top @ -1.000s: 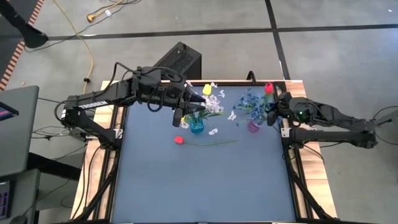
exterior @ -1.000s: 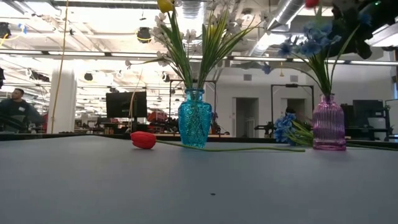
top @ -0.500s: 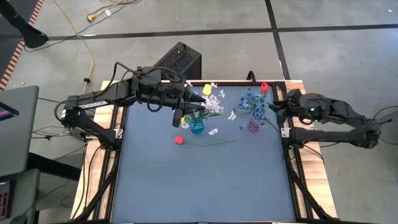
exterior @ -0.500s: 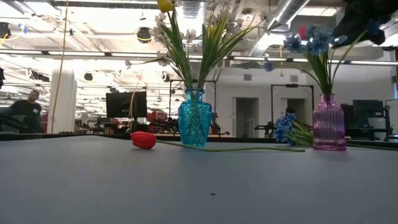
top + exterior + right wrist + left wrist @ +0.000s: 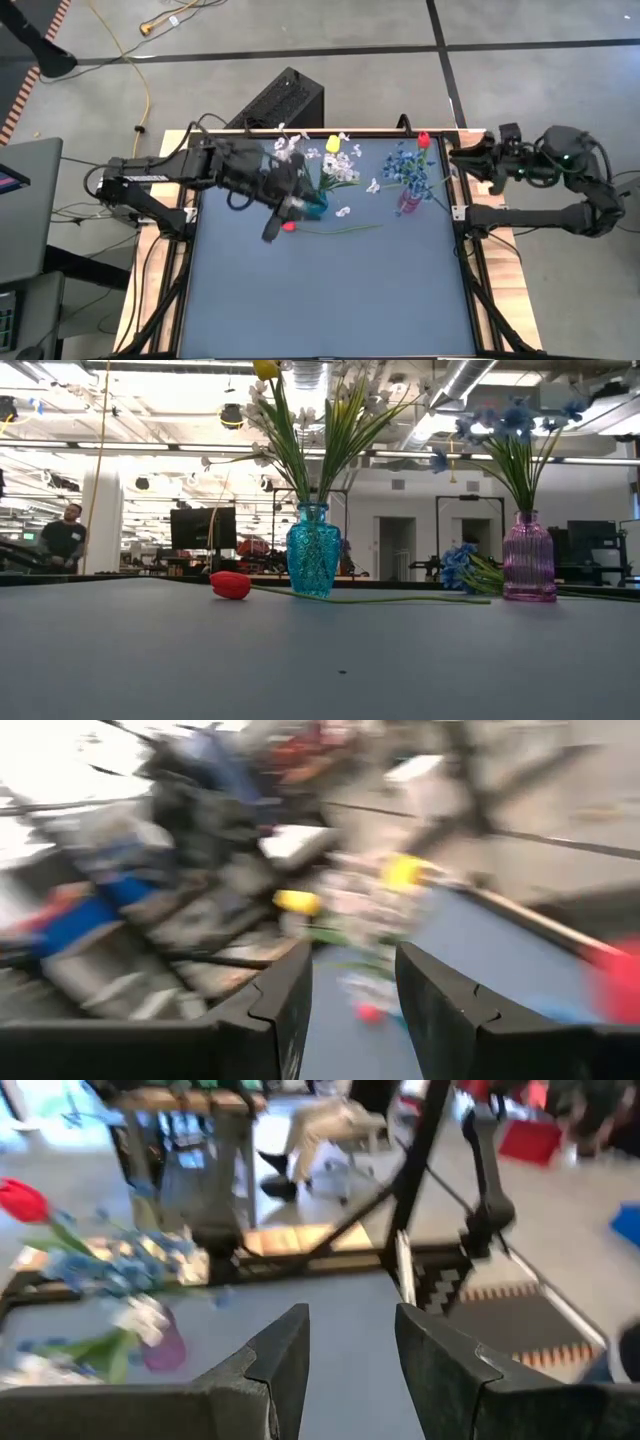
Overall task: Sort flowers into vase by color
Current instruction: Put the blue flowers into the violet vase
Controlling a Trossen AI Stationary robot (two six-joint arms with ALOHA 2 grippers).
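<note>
A red tulip (image 5: 288, 226) (image 5: 231, 584) lies on the table, its green stem running toward the right. The blue vase (image 5: 316, 204) (image 5: 313, 550) holds a yellow tulip (image 5: 333, 144) and white blossoms. The pink vase (image 5: 407, 203) (image 5: 528, 558) holds blue blossoms and a red tulip (image 5: 423, 139). My left gripper (image 5: 275, 230) (image 5: 350, 1350) is open high above the table, to the left of the lying tulip's bud. My right gripper (image 5: 458, 160) (image 5: 352, 990) is open at the table's right edge, apart from the pink vase.
Loose white blossoms (image 5: 343, 211) lie on the table between the vases. A blue spray (image 5: 465, 570) lies left of the pink vase in the low view. The near half of the table (image 5: 330, 300) is bare. A person (image 5: 65, 535) stands far back in the room.
My right gripper has drawn back from the pink vase toward the table's right edge, leaving a red tulip standing in that vase. My left gripper has swung from above the blue vase toward the near edge, turning as it went.
</note>
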